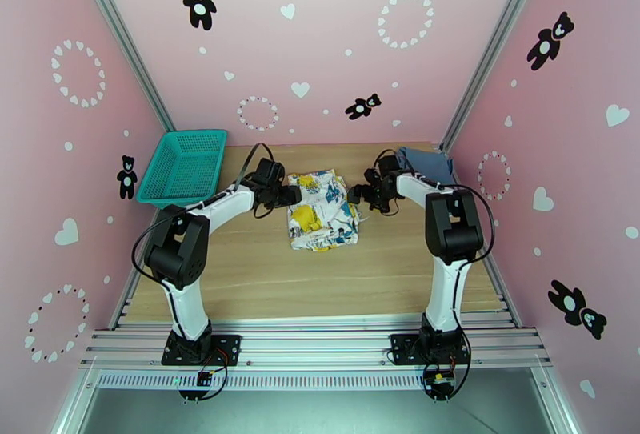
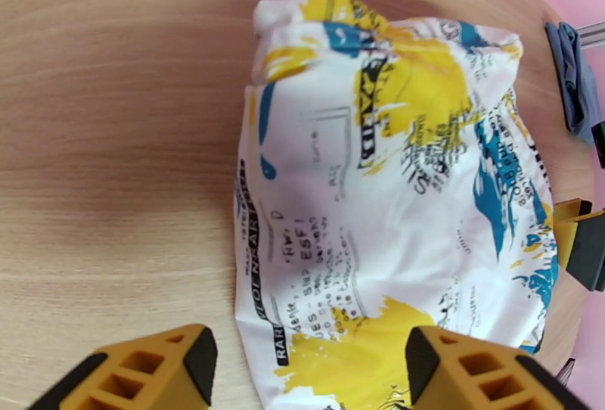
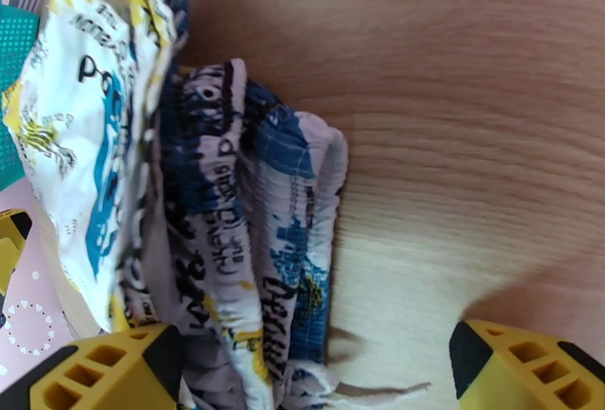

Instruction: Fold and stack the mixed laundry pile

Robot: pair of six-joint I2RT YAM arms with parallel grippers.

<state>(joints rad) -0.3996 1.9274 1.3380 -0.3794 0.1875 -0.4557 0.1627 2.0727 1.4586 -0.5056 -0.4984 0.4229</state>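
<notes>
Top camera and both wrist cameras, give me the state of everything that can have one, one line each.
White printed cloth: lying mid-table, rumpled, layers overlapping, not neatly folded.
Dusty-blue tank top: folded at the far right corner, apart from both grippers.
Teal basket: upright and empty, at the far left corner.
Left gripper: open, over the cloth's left edge.
Right gripper: open, at the cloth's gathered right edge.
</notes>
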